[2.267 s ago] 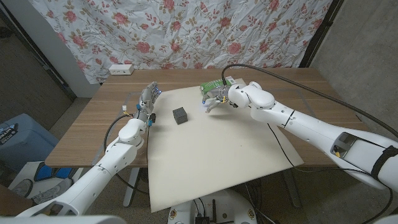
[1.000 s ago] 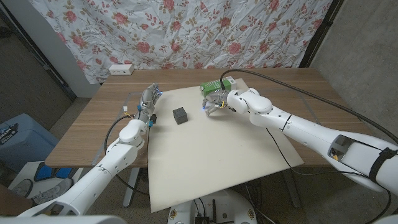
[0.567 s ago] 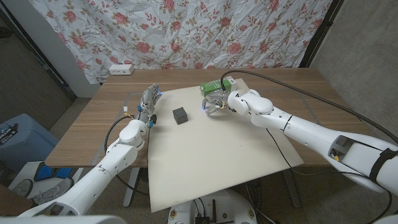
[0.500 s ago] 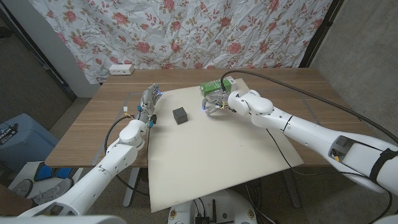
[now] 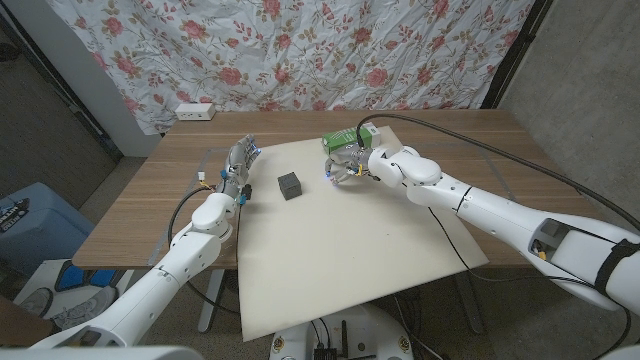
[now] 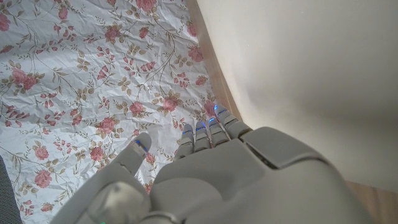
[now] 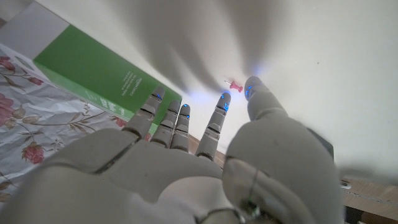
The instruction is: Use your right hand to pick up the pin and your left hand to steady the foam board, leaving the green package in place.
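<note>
Beside the green package [image 5: 340,140], the right hand [image 7: 186,168] should lower its spread, empty fingers [image 7: 221,106] squarely around the pin [image 7: 234,83].

Wooden table [image 5: 150,190] before a backdrop of white cloth printed with red roses [image 5: 300,50], which also shows in the left wrist view [image 6: 81,81]. A small dark cube [image 5: 290,184] stands near the table's middle. A white power strip [image 5: 194,111] lies at the far left corner. A blue bin [image 5: 25,230] stands on the floor at left.
</note>
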You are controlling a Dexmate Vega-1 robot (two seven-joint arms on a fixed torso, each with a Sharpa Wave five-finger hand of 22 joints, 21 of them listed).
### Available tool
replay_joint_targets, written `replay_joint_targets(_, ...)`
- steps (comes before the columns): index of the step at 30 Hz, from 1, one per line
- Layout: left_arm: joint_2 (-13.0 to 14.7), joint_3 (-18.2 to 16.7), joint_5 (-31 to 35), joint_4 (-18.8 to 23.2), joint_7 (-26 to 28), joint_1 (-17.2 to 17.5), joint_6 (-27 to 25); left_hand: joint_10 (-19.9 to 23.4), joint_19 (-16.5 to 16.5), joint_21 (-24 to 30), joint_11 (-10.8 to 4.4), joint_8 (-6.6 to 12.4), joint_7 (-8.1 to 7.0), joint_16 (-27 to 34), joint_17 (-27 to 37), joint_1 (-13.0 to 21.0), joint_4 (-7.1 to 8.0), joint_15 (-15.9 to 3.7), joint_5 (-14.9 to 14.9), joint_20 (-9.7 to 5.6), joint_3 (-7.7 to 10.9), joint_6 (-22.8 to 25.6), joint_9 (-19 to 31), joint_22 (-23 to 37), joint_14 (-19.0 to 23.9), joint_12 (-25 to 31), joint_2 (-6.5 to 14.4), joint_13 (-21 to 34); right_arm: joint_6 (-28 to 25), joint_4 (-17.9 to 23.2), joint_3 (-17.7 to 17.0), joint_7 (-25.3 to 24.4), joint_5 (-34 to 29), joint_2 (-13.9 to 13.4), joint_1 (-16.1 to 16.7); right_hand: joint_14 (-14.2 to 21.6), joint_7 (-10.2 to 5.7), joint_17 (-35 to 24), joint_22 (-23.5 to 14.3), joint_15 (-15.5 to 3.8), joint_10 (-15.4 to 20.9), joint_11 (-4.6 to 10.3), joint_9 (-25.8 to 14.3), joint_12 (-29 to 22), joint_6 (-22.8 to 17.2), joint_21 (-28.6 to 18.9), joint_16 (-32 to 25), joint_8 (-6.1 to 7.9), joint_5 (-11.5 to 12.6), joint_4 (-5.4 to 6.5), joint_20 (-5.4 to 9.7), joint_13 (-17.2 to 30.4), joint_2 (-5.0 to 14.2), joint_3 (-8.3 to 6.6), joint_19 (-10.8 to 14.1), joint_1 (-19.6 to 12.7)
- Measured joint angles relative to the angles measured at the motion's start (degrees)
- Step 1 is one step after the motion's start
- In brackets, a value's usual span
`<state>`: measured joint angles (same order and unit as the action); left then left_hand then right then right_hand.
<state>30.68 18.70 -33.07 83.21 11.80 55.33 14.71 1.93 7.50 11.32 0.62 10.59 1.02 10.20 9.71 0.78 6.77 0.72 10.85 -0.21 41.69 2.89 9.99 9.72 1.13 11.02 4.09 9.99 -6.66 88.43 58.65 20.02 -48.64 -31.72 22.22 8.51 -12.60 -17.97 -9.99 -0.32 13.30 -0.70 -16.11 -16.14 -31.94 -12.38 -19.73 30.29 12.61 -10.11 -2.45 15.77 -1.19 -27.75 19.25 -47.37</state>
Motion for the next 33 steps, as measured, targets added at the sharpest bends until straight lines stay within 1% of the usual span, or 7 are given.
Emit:
replay_joint_targets(5, 0.02, -0.02, -0.02, 0.08, 0.03, 0.02, -0.10, 0.00, 0.00, 0.00, 0.00, 0.00, 0.00, 0.00, 0.00, 0.00, 0.00, 0.00, 0.00, 0.00, 0.00, 0.00, 0.00, 0.00, 0.00, 0.00, 0.00, 0.00, 0.69, -0.59, 0.00, -0.86, -0.10, 0.12, -0.20, 0.62, 0.00, -0.20, 0.00, -0.61, 0.41, 0.41, -0.27, 0.00, -1.89, 0.00, -0.42, 1.00, -0.27, 0.27, -0.01, 0.11, 0.43, 0.27, 0.82, -0.46)
replay_joint_targets(7, 0.02, -0.03, -0.03, 0.08, 0.02, 0.02, -0.12, 0.00, 0.00, 0.00, 0.00, 0.00, 0.00, 0.00, 0.00, 0.00, 0.00, 0.00, 0.00, 0.00, 0.00, 0.00, 0.00, 0.00, 0.00, 0.00, 0.00, 0.00, 0.93, -0.80, 0.00, -1.14, -0.10, 0.17, -0.27, 0.83, 0.00, -0.27, 0.00, -0.83, 0.63, 0.60, -0.28, -0.34, -2.94, 0.00, -0.62, 1.64, -0.60, 0.36, 0.52, 0.11, -0.53, 0.44, 1.35, -1.43)
replay_joint_targets(14, 0.02, -0.03, -0.11, 0.08, 0.03, 0.02, -0.20, 0.00, 0.00, 0.00, 0.00, 0.00, 0.00, 0.00, 0.00, 0.00, 0.00, 0.00, 0.00, 0.00, 0.00, 0.00, 0.00, 0.00, 0.00, 0.01, 0.00, 0.00, 1.46, -1.76, 0.03, -1.61, -0.08, 0.26, -0.47, 1.85, 0.00, -0.80, 0.00, -1.85, 2.17, 1.11, -0.56, -0.44, -5.31, -0.44, -1.28, 2.97, -1.09, 0.23, 1.83, 0.35, -0.53, 1.19, 3.11, -1.42)
replay_joint_targets(18, 0.02, -0.03, -0.13, 0.08, 0.02, 0.02, -0.22, 0.00, 0.00, 0.00, 0.00, 0.00, 0.00, 0.00, 0.00, 0.00, -0.22, 0.00, 0.00, 0.00, 0.22, -0.01, 0.00, 0.00, 0.00, 0.01, 0.00, 0.00, 1.46, -2.21, 0.07, -1.61, -0.08, 0.20, -0.48, 2.38, 0.08, -0.96, 0.00, -1.71, 2.59, 1.53, -0.64, -0.89, -6.20, -0.44, -1.73, 3.42, -1.36, 0.26, 1.84, 0.34, -0.52, 1.58, 3.90, -1.43)
replay_joint_targets(20, -0.03, -0.03, -0.13, -0.03, 0.02, -0.06, -0.22, 0.00, 0.00, 0.00, 0.00, 0.00, 0.00, 0.00, 0.00, 0.00, -0.23, 0.00, 0.00, 0.00, 0.22, -0.01, 0.00, 0.00, 0.00, 0.01, 0.00, 0.00, 3.21, -2.39, 0.07, -4.05, 0.03, 0.11, -0.46, 2.91, 0.01, -1.07, 0.00, -1.81, 3.23, 1.75, -0.81, -0.88, -6.80, -0.63, -1.84, 3.64, -1.47, 0.30, 2.04, 0.45, -0.24, 1.61, 4.10, -1.74)
replay_joint_targets(29, -0.07, -0.03, -0.17, -0.13, -0.01, -0.15, -0.28, 0.00, 0.00, 0.00, 0.00, 0.00, 0.00, 0.00, 0.00, 0.00, -0.23, 0.00, 0.00, 0.00, 0.22, -0.01, 0.00, 0.00, 0.00, 0.01, 0.00, 0.00, 4.50, -3.40, 0.07, -7.77, -0.37, -0.15, 0.28, 4.14, -0.03, -1.60, 0.00, -2.01, 5.24, 2.76, -1.15, -1.67, -10.00, -0.88, -2.84, 5.61, -1.91, 0.08, 2.65, 0.61, -1.06, 2.31, 5.52, -4.06)
replay_joint_targets(33, -0.07, -0.03, -0.19, -0.14, -0.08, -0.19, -0.32, 0.00, 0.00, 0.00, 0.00, 0.00, 0.01, 0.00, 0.00, 0.00, -0.23, 0.00, 0.00, 0.00, 0.22, -0.01, 0.00, 0.00, 0.00, 0.01, 0.00, 0.00, 4.78, -4.00, 0.02, -8.61, -0.47, -0.18, 0.60, 4.45, -0.09, -1.69, 0.00, -1.77, 5.23, 2.76, -1.35, -1.76, -10.38, -0.88, -3.26, 5.77, -2.03, 0.08, 2.96, 0.86, -1.06, 2.30, 5.83, -4.07)
